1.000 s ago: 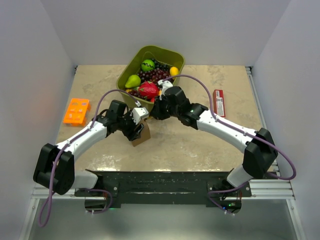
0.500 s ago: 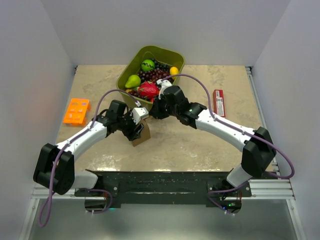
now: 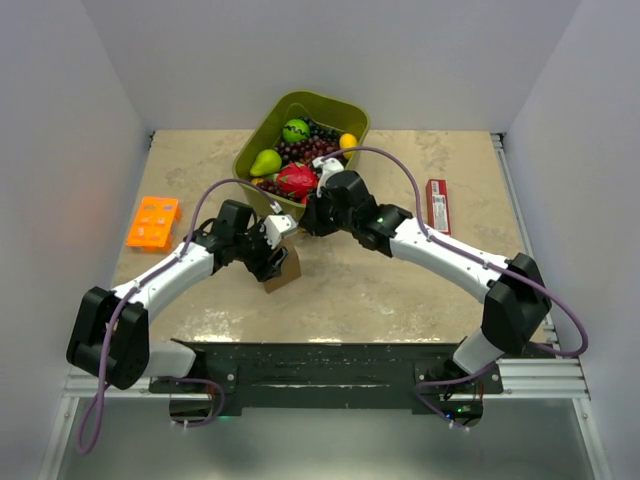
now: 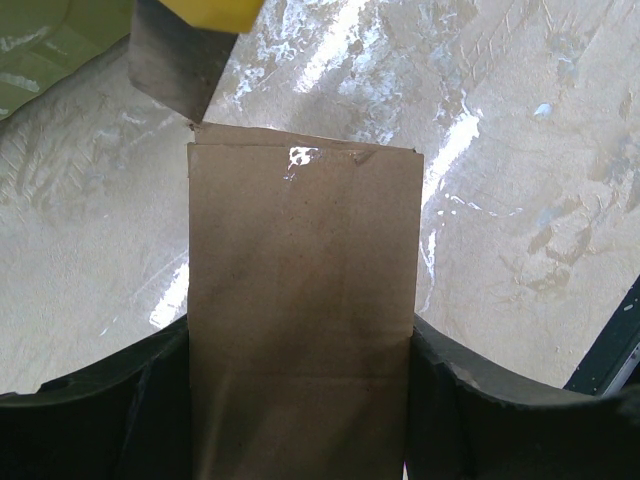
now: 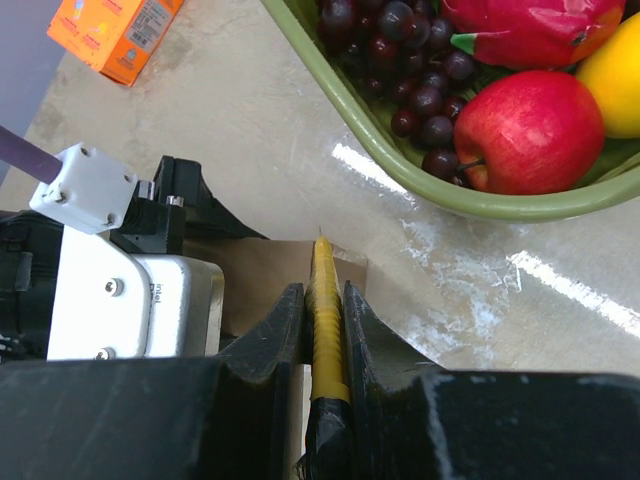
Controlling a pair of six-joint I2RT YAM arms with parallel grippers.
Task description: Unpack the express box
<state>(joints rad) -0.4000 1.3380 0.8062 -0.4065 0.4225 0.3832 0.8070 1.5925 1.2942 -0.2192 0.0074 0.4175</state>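
The express box [image 3: 284,271] is a small brown cardboard box standing on the table in front of the green tub. My left gripper [image 3: 270,260] is shut on the box, its fingers pressing both sides in the left wrist view [image 4: 300,330]. My right gripper [image 3: 308,222] is shut on a yellow-handled knife [image 5: 325,285]. The knife's tip points at the box's top edge [image 5: 260,275]. In the left wrist view the grey blade [image 4: 172,70] touches the box's far left corner. The box flaps look closed.
A green tub [image 3: 250,150] of fruit stands just behind both grippers; its rim [image 5: 340,85] is close to the right wrist. An orange box [image 3: 153,222] lies at the left. A slim red packet [image 3: 437,205] lies at the right.
My right gripper with the knife has crept slightly left toward the box. The left gripper and the box have not visibly moved.
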